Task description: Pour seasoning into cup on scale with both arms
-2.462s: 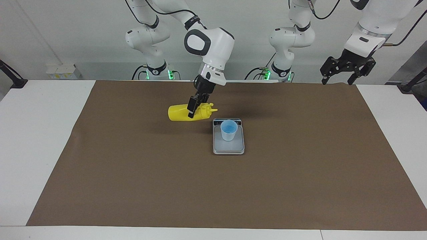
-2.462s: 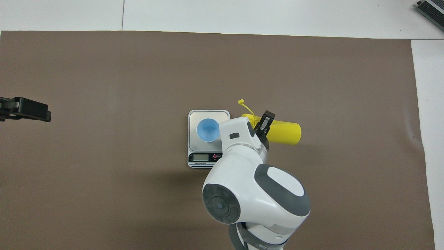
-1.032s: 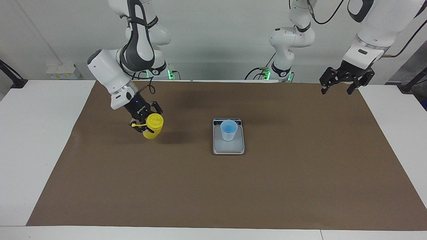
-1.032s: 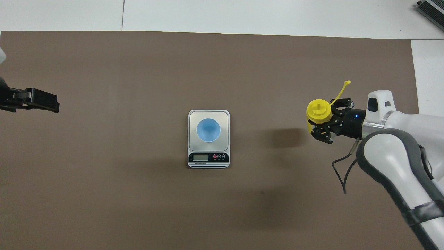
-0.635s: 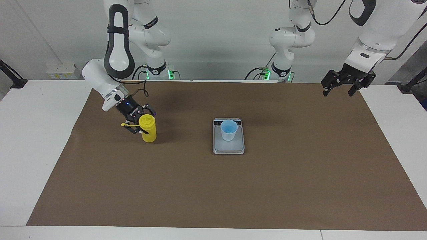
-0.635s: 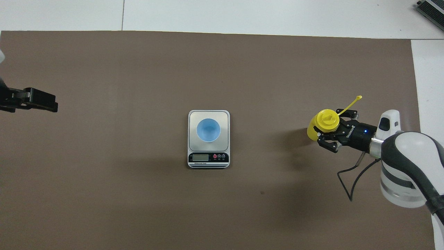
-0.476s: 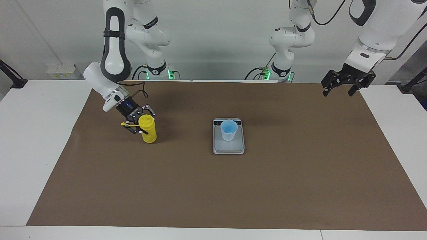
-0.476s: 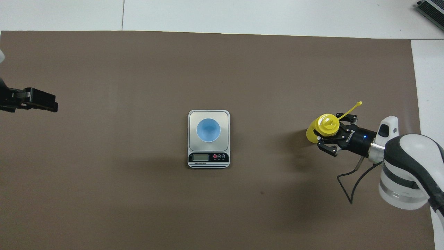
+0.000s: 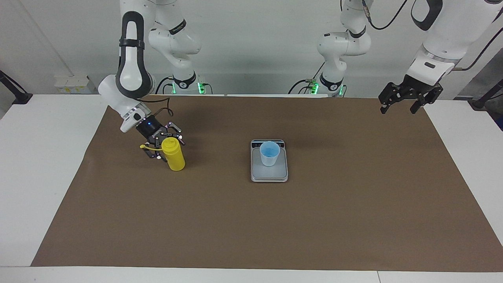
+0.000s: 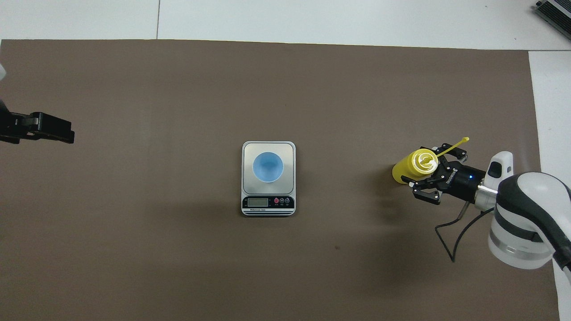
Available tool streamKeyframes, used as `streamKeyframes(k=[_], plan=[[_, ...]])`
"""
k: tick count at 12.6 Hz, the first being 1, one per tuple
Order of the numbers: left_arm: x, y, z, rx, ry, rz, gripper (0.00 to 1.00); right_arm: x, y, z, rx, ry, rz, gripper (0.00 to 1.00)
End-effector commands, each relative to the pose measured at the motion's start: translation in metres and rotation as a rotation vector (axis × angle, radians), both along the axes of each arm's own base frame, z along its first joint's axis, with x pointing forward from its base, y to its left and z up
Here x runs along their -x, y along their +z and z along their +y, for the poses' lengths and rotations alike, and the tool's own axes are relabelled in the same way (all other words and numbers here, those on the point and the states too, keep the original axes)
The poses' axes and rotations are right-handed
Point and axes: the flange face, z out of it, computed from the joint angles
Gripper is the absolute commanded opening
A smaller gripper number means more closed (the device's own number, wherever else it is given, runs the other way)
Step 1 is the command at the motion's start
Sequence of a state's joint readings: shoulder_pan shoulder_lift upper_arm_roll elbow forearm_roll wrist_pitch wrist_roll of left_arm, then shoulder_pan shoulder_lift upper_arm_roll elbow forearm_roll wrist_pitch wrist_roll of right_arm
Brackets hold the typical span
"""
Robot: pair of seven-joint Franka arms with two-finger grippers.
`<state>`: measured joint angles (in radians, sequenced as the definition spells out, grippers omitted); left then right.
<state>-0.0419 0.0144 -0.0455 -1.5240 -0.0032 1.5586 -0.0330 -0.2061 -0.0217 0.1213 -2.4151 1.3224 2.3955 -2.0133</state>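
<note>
Yellow squeeze bottle [image 9: 174, 158] stands upright on the brown mat [image 9: 251, 220] toward the right arm's end of the table, well apart from the scale [image 9: 269, 173] and level with it, nozzle up, its thin cap strap [image 10: 455, 145] sticking out sideways. Right gripper [image 9: 159, 144] sits at the bottle's top, black fingers [image 10: 424, 191] spread around the shoulder; they look loosened, and I can't say for sure whether they grip the plastic or only bracket it. My guess is the bottle has been set on its base so it can be taken hold of lower down, a better grasp for tipping it over a small target.

Middle of the mat now: the light-blue cup [image 9: 269, 153] is upright on the scale's grey plate, mouth open to the ceiling, looking empty from above. It sits at the plate's middle, clear of the display strip [image 10: 268, 202], which faces the robots; what it reads I can't make out. By my reckoning nothing has been poured yet.

Out at the other end, the left gripper [image 9: 404, 97] hangs in the air over the mat's left side, fingers splayed wide, holding nothing. That arm waits. Since the job calls for both arms, I'd expect it to come in to steady the cup or share the bottle.
</note>
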Motion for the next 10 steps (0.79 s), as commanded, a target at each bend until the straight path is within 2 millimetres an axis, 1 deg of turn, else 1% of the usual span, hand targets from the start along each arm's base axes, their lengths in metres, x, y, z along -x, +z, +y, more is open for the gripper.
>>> streamKeyframes(k=[1, 4, 6, 8, 10], plan=[[0.002, 0.0, 0.002, 0.01, -0.001, -0.02, 1.0, 0.016, -0.004, -0.015, -0.001, -0.004, -0.012, 1.0], [0.003, -0.001, 0.003, 0.008, 0.001, -0.021, 1.0, 0.024, -0.008, -0.038, 0.089, 0.08, 0.016, 1.0], [0.003, -0.001, 0.003, 0.005, -0.001, -0.021, 1.0, 0.028, -0.006, -0.06, 0.136, 0.132, 0.034, 1.0], [0.002, 0.0, 0.005, 0.006, 0.002, -0.028, 1.0, 0.027, 0.003, -0.081, 0.183, 0.173, 0.04, 1.0], [0.001, 0.001, 0.005, 0.005, 0.002, -0.039, 1.0, 0.023, 0.019, -0.105, 0.233, 0.208, 0.04, 1.0]])
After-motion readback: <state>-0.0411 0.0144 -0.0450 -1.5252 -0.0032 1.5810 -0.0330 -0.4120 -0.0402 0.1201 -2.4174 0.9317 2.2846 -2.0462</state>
